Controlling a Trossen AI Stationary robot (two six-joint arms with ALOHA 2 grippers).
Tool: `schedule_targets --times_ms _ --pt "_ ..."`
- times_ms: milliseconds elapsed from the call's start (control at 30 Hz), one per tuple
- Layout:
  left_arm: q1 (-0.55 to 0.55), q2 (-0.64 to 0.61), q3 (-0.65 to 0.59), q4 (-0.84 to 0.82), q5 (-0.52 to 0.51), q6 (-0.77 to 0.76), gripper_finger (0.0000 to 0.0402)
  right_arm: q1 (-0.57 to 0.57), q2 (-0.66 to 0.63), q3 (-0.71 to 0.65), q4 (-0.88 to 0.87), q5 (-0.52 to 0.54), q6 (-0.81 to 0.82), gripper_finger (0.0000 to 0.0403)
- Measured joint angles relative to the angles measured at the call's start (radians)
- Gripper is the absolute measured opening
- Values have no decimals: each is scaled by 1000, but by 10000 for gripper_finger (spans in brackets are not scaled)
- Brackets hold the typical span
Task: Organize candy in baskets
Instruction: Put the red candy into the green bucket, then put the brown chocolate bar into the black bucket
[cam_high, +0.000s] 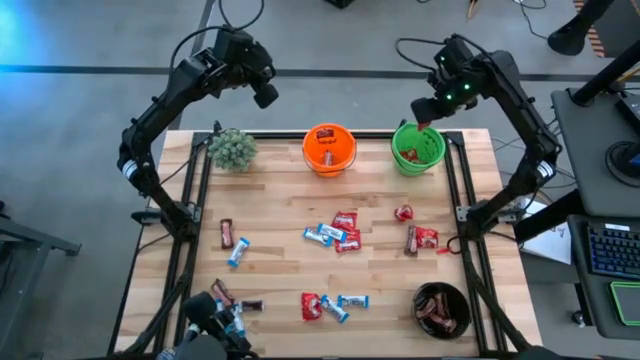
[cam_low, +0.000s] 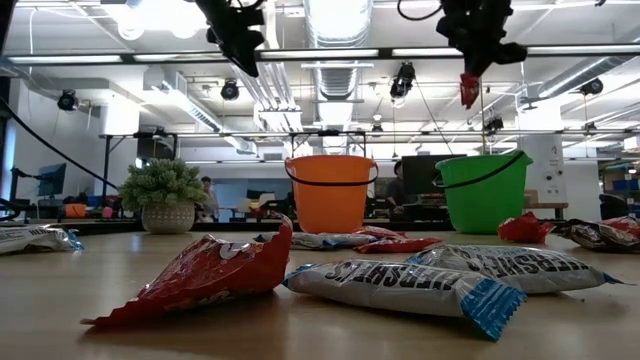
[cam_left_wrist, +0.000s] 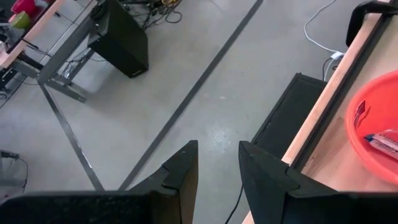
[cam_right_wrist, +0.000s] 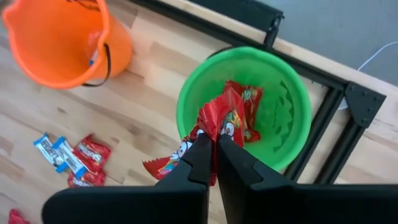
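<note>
My right gripper (cam_right_wrist: 215, 155) is shut on a red candy packet (cam_right_wrist: 221, 121) high above the green pail (cam_high: 418, 148), which holds other red candy (cam_right_wrist: 249, 99). In the low view the packet (cam_low: 468, 92) hangs below the gripper (cam_low: 470, 72), well over the pail (cam_low: 483, 190). My left gripper (cam_left_wrist: 217, 168) is open and empty, raised beyond the table's far edge near the orange pail (cam_high: 329, 148). Loose red, blue-and-white and brown candies (cam_high: 335, 235) lie on the table. The black bowl (cam_high: 441, 308) holds brown candies. My right gripper pinches the red packet between its two fingers at one end of the wrapper (cam_right_wrist: 214, 138). The fingers come from above, pointing down. The packet hangs below the fingers, lifted clear over the green pail's opening.
A fuzzy green plant (cam_high: 232, 148) stands at the table's far left. The orange pail holds a few candies (cam_high: 326, 140). Candies lie spread over the table's middle, left (cam_high: 232, 238) and near edge (cam_high: 330, 303). Black frame rails (cam_high: 190, 210) run along both sides.
</note>
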Motion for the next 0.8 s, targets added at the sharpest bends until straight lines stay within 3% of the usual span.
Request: schedule_targets --times_ms 533,800 --pt "-2 -2 0 -17 1 1 98 1 -2 -3 1 2 -86 100" --pt "-10 1 54 -53 36 -51 98 1 -5 -3 1 1 -89 121"
